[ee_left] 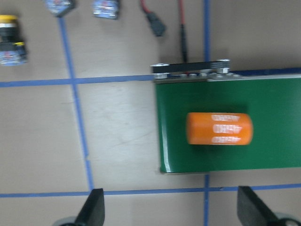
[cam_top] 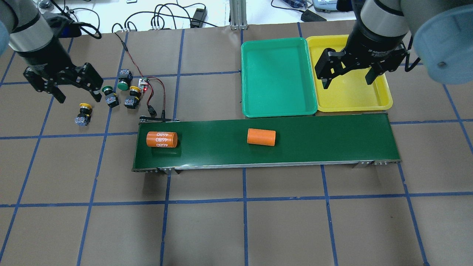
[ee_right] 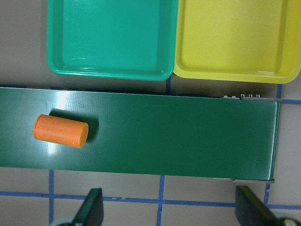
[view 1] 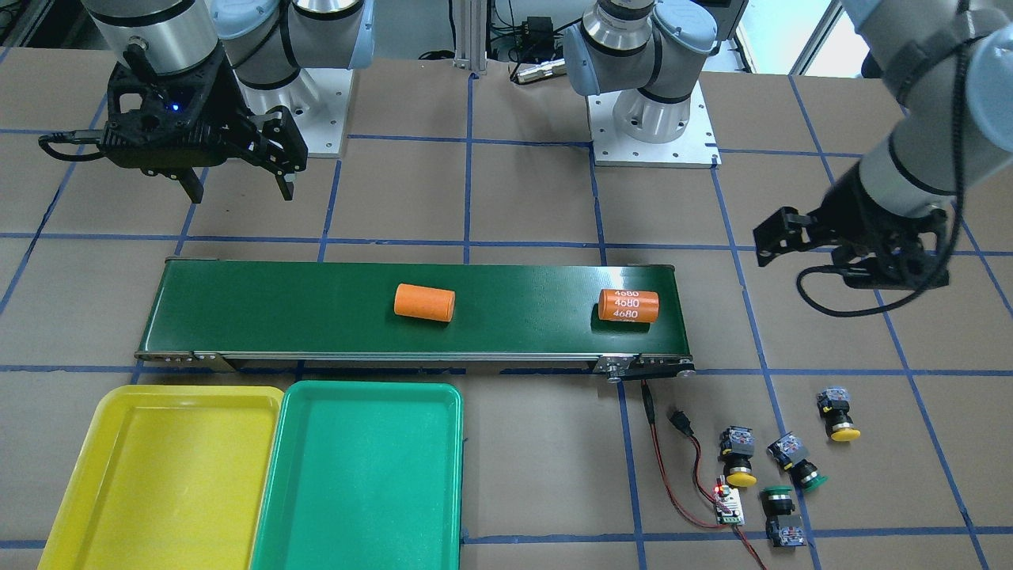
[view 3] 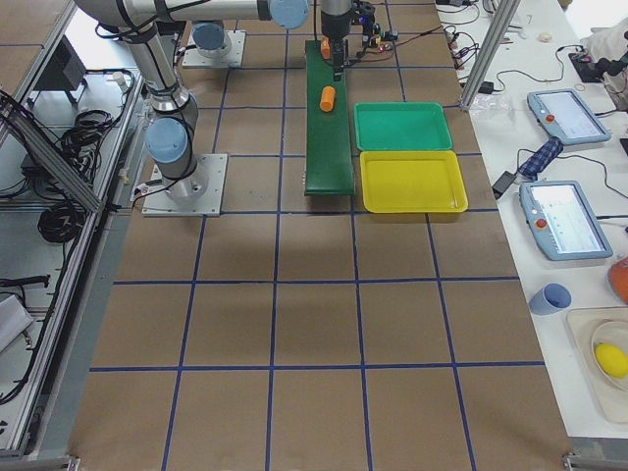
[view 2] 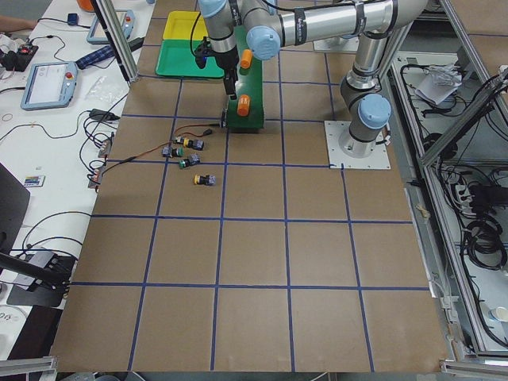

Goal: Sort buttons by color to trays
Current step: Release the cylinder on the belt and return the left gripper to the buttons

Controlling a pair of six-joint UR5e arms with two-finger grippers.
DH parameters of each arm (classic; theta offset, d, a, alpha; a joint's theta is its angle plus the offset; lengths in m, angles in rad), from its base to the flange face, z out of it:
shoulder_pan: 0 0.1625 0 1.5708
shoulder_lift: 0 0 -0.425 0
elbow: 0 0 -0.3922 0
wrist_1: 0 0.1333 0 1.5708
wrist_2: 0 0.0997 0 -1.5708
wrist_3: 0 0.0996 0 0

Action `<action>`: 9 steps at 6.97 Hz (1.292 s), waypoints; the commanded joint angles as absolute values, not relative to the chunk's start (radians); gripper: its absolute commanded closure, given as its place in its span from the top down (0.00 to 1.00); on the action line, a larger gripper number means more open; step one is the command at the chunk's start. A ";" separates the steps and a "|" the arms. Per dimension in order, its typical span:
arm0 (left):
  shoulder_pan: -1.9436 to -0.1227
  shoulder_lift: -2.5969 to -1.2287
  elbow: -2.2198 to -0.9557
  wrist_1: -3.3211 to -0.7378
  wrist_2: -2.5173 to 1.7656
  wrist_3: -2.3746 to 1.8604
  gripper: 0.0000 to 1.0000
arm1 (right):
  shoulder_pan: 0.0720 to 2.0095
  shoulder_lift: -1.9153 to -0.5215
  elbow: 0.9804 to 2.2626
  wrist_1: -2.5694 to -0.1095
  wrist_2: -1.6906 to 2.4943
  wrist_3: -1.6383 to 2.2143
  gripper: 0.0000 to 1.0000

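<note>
Four buttons lie in a cluster on the table at the conveyor's left end: two yellow [cam_top: 84, 113] [cam_top: 132, 99] and two green [cam_top: 109, 95] [cam_top: 123, 79]. My left gripper [cam_top: 78, 96] is open and empty, above the table beside this cluster. The left wrist view shows one yellow button [ee_left: 11, 40] at its top left. The green tray [cam_top: 279, 74] and the yellow tray [cam_top: 354, 96] lie side by side beyond the belt, both empty. My right gripper [cam_top: 347, 79] is open and empty above the belt.
A long dark-green conveyor belt [cam_top: 314, 144] carries two orange cylinders, one printed [cam_top: 162, 139] and one plain [cam_top: 261, 136]. A small circuit board [cam_top: 143, 84] with red wires lies next to the buttons. Blue tape lines grid the brown table.
</note>
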State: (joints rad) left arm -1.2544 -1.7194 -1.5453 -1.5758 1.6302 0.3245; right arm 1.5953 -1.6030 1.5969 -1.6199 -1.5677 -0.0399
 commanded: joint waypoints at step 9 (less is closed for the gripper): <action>-1.112 -2.121 -1.612 -1.112 1.635 0.434 1.00 | 1.595 -1.603 1.597 -1.620 -1.568 -0.040 1.00</action>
